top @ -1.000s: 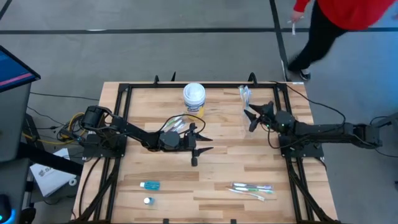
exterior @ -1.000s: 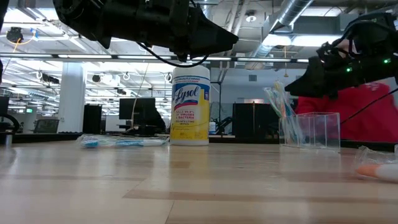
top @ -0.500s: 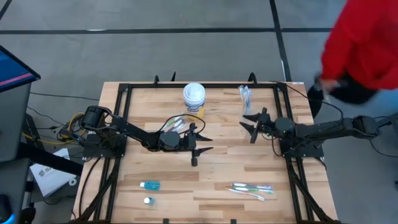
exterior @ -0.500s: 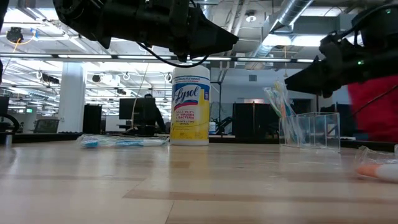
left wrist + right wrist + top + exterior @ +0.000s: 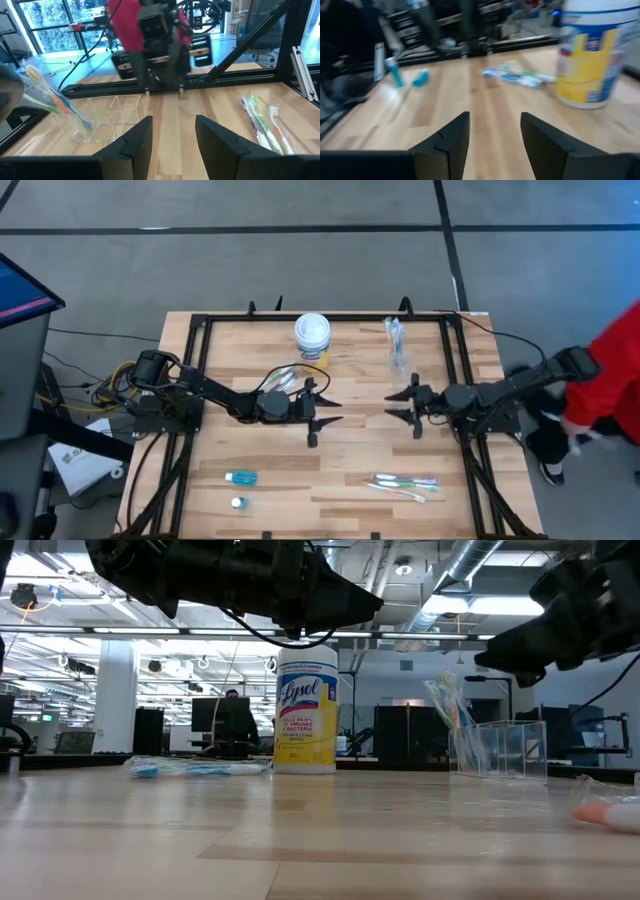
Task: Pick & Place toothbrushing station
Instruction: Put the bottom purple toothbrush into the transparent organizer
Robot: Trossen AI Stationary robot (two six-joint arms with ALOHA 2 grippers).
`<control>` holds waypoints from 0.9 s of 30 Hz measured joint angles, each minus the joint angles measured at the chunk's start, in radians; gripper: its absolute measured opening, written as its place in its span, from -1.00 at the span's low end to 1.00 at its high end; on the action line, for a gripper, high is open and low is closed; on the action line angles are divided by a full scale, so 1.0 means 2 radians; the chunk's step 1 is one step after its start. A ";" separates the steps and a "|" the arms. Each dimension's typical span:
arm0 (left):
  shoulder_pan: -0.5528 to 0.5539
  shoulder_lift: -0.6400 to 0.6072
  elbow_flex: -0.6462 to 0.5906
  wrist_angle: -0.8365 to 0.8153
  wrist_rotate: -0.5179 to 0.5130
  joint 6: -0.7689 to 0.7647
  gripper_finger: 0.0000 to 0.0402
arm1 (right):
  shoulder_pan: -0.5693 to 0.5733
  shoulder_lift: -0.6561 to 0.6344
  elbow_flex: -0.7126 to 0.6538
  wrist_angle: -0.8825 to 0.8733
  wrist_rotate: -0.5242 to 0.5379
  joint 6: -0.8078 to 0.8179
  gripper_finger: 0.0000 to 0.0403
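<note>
I am swinging the right gripper point(image 5: 416, 406) back from the clear plastic cup holding toothbrushes point(image 5: 396, 338) toward mid-bench, its jaws standing wide with nothing between them. That cup is now sitting well behind the jaws, so I judge this arm is heading for another item. The wrapped toothbrushes point(image 5: 405, 483) are lying well off to the jaws' side, near the wooden bench's point(image 5: 350, 455) front edge. The left gripper point(image 5: 324, 408) is hovering mid-bench, jaws apart and empty.
</note>
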 joint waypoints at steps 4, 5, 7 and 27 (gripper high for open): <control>0.000 0.000 0.000 0.000 0.000 0.000 -0.29 | 0.050 0.000 0.018 -0.035 0.000 0.002 -0.19; 0.000 0.000 0.000 0.000 0.000 0.000 -0.29 | 0.062 0.000 0.023 -0.046 0.000 0.002 -0.19; 0.000 0.000 0.000 0.000 0.000 0.000 -0.29 | 0.086 0.000 0.032 -0.070 0.000 0.008 -0.21; 0.000 0.000 0.000 0.000 0.000 0.000 -0.29 | 0.287 0.038 0.048 -0.200 0.000 0.272 -0.46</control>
